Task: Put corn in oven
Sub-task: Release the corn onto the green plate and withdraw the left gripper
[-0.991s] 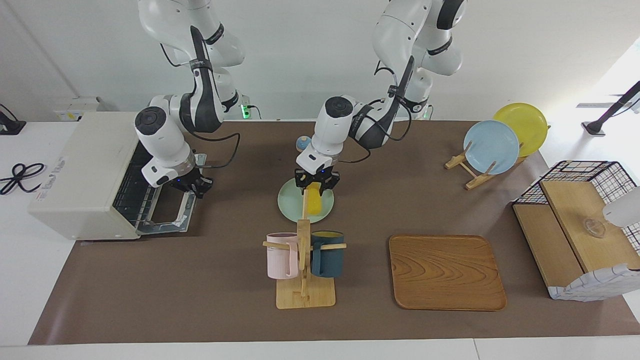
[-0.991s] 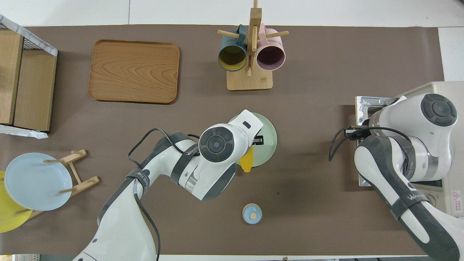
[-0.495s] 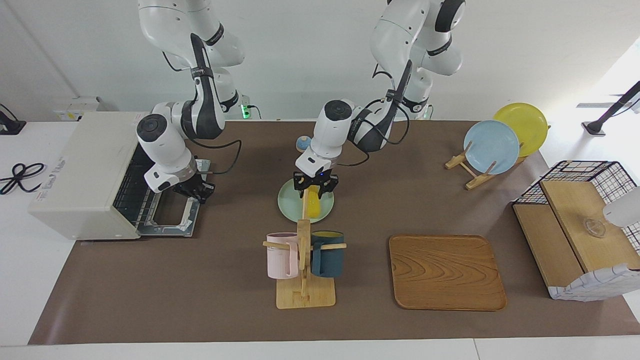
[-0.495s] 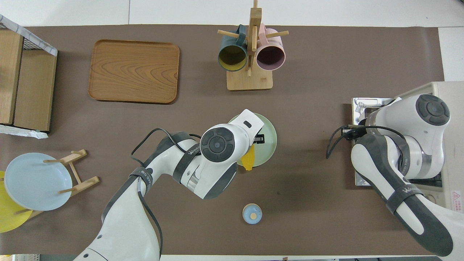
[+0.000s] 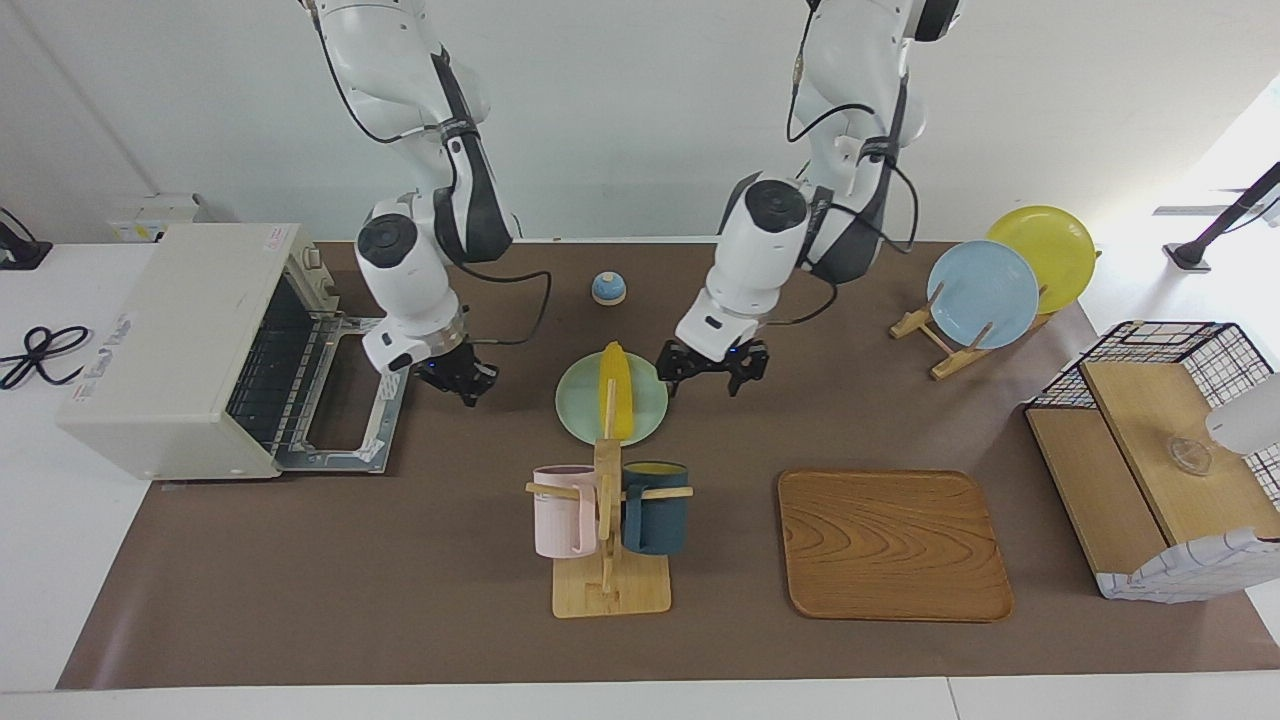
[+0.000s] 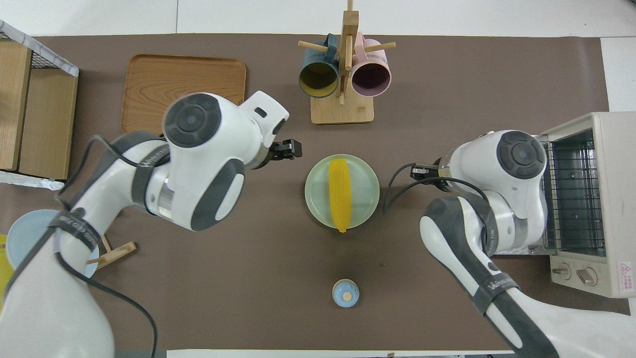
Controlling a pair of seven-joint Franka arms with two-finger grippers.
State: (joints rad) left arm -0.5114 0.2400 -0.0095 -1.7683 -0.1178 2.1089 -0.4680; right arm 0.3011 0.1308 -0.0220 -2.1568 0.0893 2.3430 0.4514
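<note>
The corn lay lengthwise on a pale green plate near the middle of the brown table mat, its long axis running from twelve to six o'clock in the overhead view, with one tapered end overhanging the rim on the robots' side. Nothing gripped it.

The left gripper hung over bare mat just beside the plate, toward the left arm's end of the table, at about three o'clock from the corn in the facing view. Its fingers were spread wide apart and held nothing. The right gripper hung over the mat between the plate and the oven, at about nine o'clock from the corn in the facing view; its fingertips were pressed together, with nothing between them.

The oven stood at the right arm's end of the table. Its door lay folded down flat on the mat, and the wire rack inside was visible.

A wooden mug tree stood farther from the robots than the plate, at six o'clock from it in the facing view, carrying a pink mug and a dark blue mug. A small blue knobbed object sat nearer to the robots than the plate. A wooden tray lay beside the mug tree, toward the left arm's end.
</note>
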